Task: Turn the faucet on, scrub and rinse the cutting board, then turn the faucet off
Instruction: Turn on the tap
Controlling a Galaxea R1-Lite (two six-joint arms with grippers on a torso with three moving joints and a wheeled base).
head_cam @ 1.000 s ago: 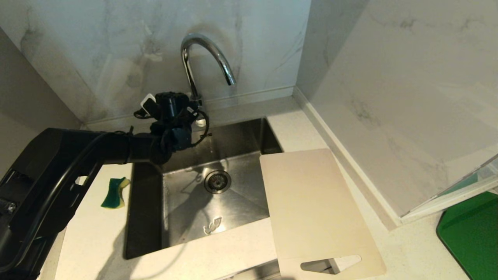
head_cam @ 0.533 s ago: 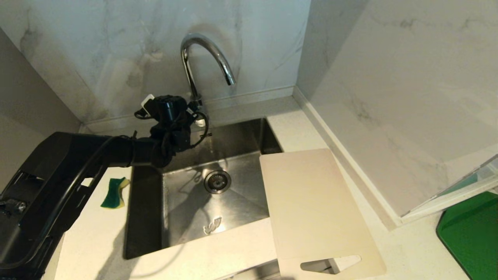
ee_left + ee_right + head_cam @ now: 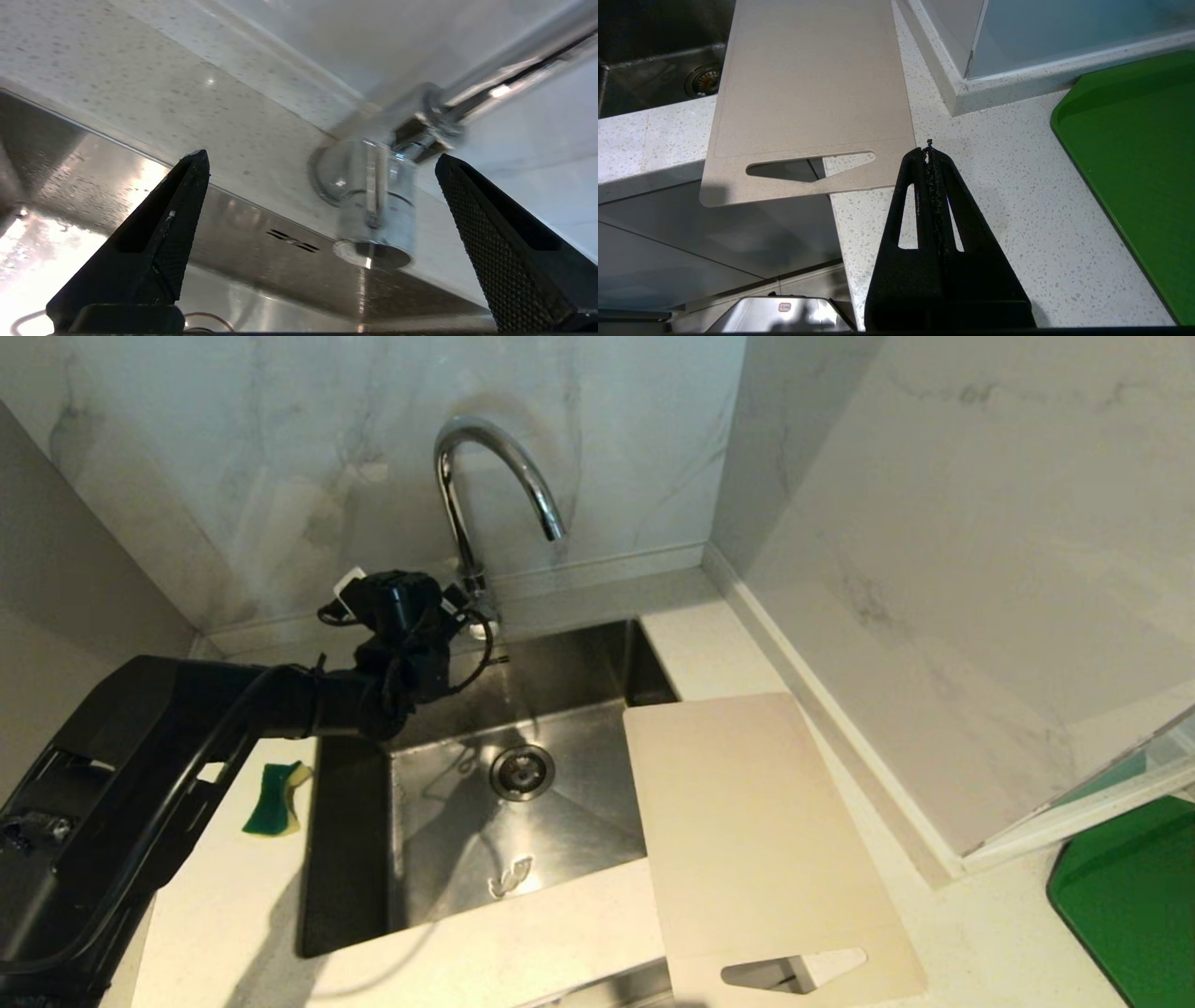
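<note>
So my left gripper [image 3: 322,161] is spread wide open right at the base of the faucet [image 3: 485,476], fingers on either side of the chrome base without touching it, nothing held. The cutting board [image 3: 747,821] lies flat on the counter [image 3: 215,915], one long edge hanging over the right side of the sink [image 3: 355,859], handle slot toward me. My right gripper [image 3: 930,151] is pinched shut and empty, above the counter just beside the board's slot end. A green sponge [image 3: 274,799] sits left of the sink.

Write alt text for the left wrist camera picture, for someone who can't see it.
The left hand is open, its two black fingers spread on either side of the chrome base of the faucet, not touching it. Behind lie speckled countertop and the steel sink's rear wall.
</note>
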